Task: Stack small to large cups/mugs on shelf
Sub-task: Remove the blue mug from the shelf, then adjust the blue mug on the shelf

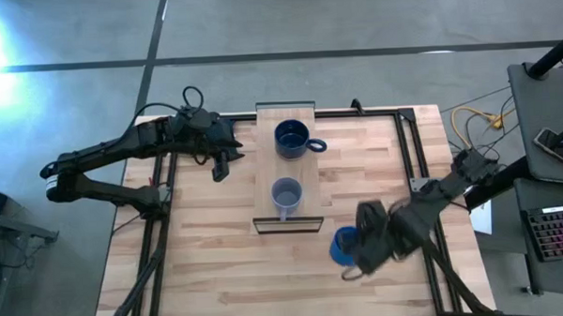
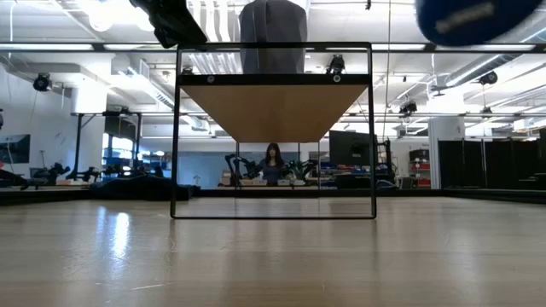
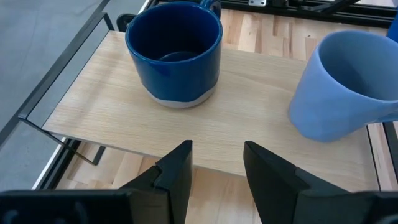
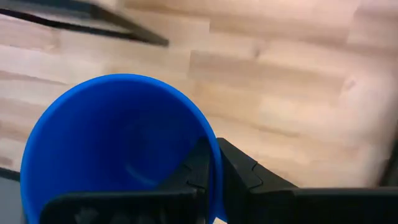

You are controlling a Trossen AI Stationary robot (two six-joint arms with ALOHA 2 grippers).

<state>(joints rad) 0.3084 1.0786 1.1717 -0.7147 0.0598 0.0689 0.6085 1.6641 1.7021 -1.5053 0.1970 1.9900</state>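
Observation:
The shelf [image 1: 287, 172], a light wood board on a dark frame, stands mid-table. On it rest a dark navy mug [image 1: 292, 137] at the far end and a small grey-blue mug [image 1: 286, 193] nearer, both on their bases; both also show in the left wrist view, the navy mug [image 3: 174, 53] and the grey-blue mug [image 3: 348, 87]. My left gripper [image 1: 221, 165] hangs open to the left of the shelf, its fingers [image 3: 180, 168] empty. My right gripper [image 4: 214, 168] is shut on a bright blue mug [image 1: 344, 245], right of the shelf's near end. My right gripper pinches the bright blue mug's wall at its rim [image 4: 211, 146], one finger inside the mug and one outside. The fingers come from above, pointing steeply down. The mug hangs mouth up, lifted well clear of the table [image 2: 478, 19].
The shelf's near end has a dark metal frame [image 2: 273, 213]. Dark rails [image 1: 413, 153] run along the table's right side. A keyboard [image 1: 556, 233] and cables [image 1: 473, 123] lie off the table's right edge. Bare tabletop [image 1: 220, 273] lies at the near left.

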